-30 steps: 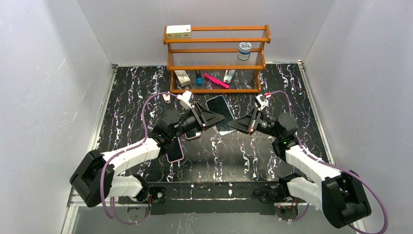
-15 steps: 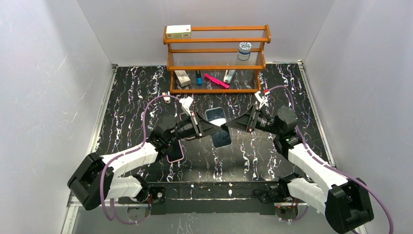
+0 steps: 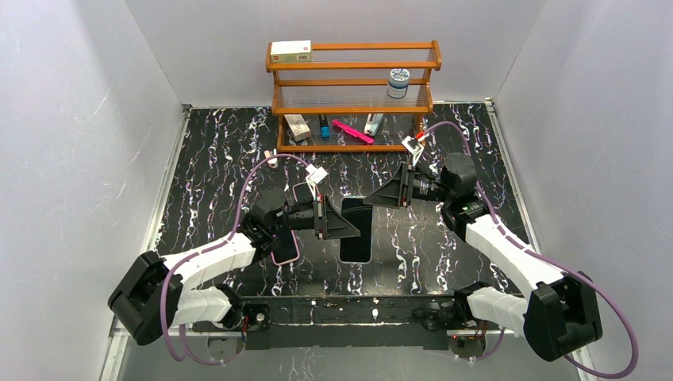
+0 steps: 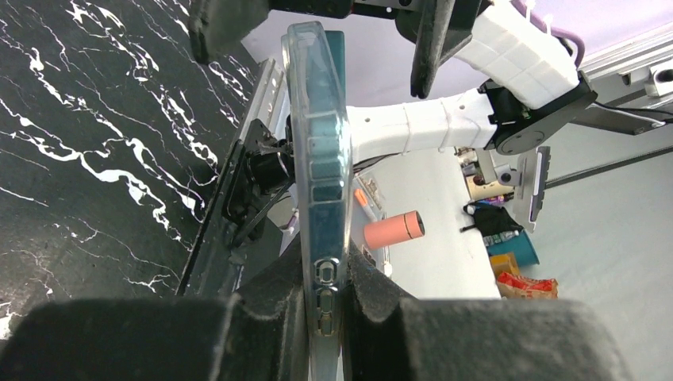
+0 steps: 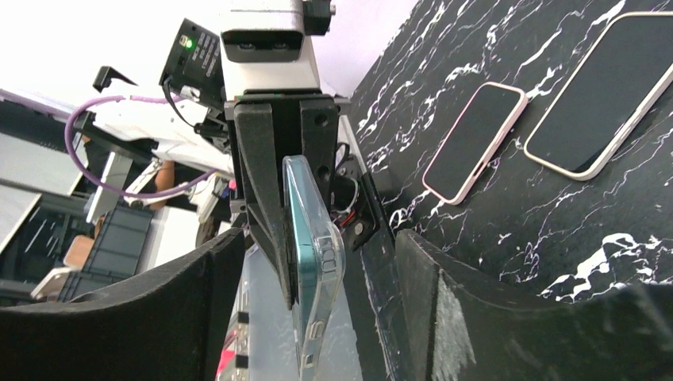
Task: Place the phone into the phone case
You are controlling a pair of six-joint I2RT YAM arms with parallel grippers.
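A teal phone (image 3: 356, 246) sits inside a clear phone case (image 4: 317, 143), seen edge-on in both wrist views. My left gripper (image 3: 353, 225) is shut on its lower part, with the pads (image 4: 278, 294) pressed on both flat faces (image 4: 325, 270). The phone is held above the table's near middle, lying flat. My right gripper (image 3: 379, 202) is open at the phone's far end. In the right wrist view its fingers (image 5: 226, 262) stand wide on either side of the cased phone (image 5: 313, 278) without touching it.
A pink-cased phone (image 3: 284, 248) lies under the left arm, and another cased phone (image 3: 301, 193) lies just behind it; both show in the right wrist view (image 5: 474, 141) (image 5: 603, 95). A wooden shelf (image 3: 353, 95) with small items stands at the back.
The right gripper opened and let go of the phone. The left arm carried the cased phone nearer the front edge, turning it lengthwise.
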